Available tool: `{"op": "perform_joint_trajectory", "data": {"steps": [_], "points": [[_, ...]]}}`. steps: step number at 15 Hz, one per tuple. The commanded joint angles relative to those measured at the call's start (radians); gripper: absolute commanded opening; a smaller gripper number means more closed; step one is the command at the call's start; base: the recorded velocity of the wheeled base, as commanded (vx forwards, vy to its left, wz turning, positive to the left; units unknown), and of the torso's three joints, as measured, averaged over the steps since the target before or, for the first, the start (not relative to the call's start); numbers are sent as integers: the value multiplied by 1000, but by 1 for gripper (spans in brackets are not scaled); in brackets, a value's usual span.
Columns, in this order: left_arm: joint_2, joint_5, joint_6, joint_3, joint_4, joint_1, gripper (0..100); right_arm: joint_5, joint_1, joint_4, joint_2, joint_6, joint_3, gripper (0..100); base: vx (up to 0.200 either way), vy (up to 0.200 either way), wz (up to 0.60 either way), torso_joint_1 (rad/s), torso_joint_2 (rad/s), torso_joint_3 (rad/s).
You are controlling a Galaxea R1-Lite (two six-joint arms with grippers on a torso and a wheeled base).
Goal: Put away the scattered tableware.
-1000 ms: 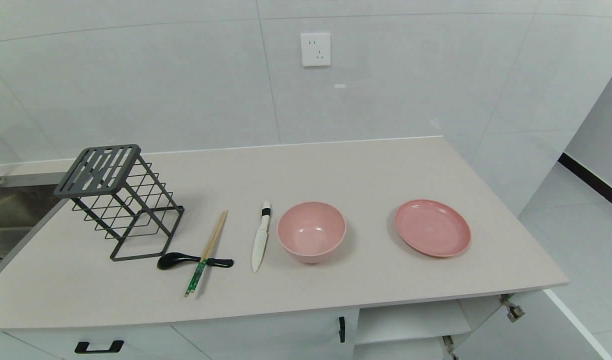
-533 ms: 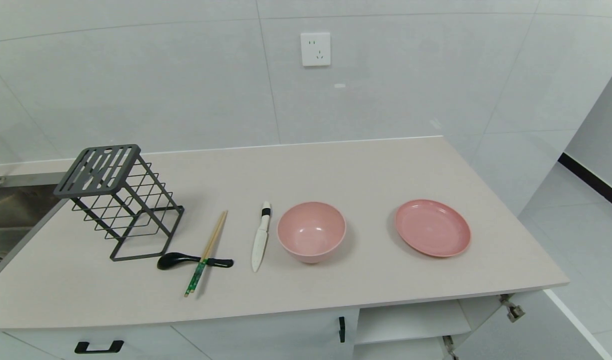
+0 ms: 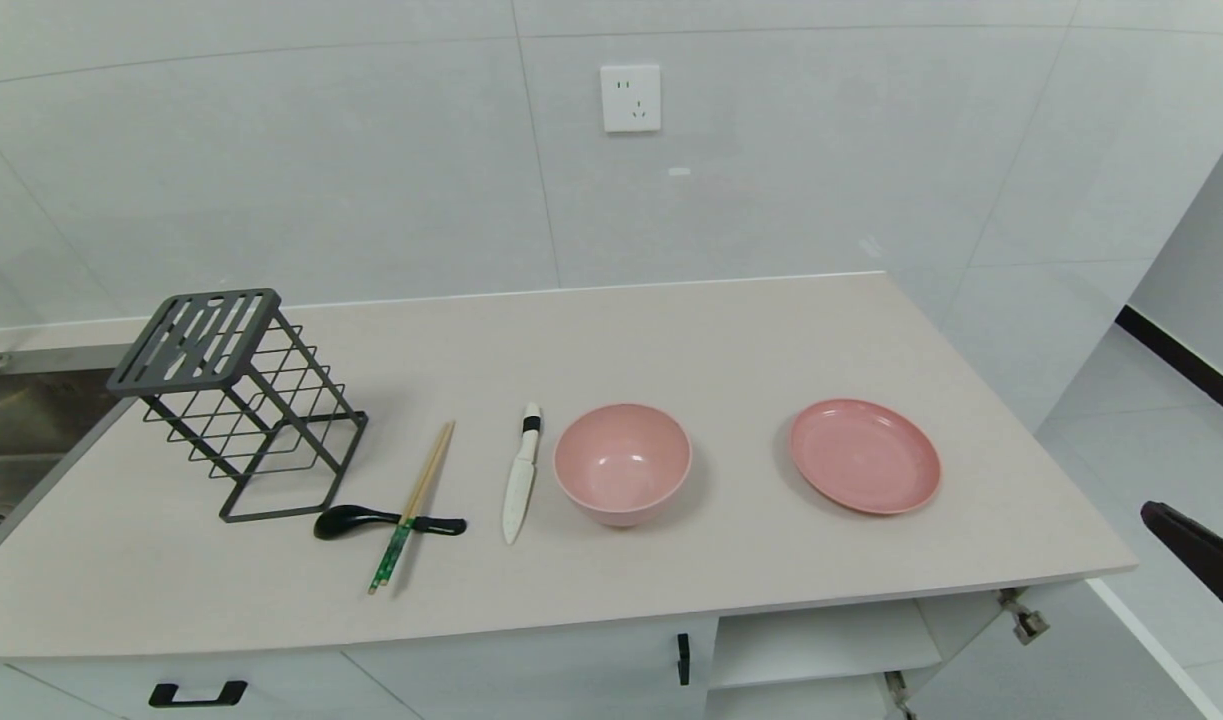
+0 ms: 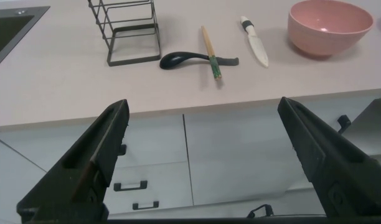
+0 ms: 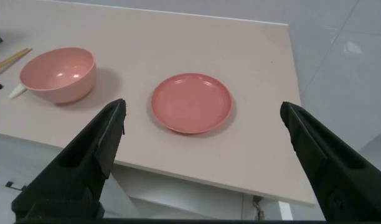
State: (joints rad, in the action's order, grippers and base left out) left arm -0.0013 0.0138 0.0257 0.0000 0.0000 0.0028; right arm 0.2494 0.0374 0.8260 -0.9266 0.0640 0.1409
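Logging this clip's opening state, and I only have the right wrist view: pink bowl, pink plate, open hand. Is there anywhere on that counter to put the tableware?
Observer: Yes, a black wire rack stands on the counter toward the robot's left, beside a sink.
Operator: Any cutlery near it?
Observer: A black spoon lies by the rack's base, with the chopsticks crossing over its handle.
Operator: And the other hand?
Observer: The left hand is open and holds nothing, out in front of the cabinet.
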Motion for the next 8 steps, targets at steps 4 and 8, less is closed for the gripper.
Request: {"op": "perform_joint_trajectory", "data": {"steps": [4,8], "points": [[1,2,-6,0,2,0,100,1,-10,147,-170,37,-7,100,0,0,0,0,0,0],[1,2,-7,0,2,0,100,1,-30,177,-222,56,0,100,0,0,0,0,0,0]]}}
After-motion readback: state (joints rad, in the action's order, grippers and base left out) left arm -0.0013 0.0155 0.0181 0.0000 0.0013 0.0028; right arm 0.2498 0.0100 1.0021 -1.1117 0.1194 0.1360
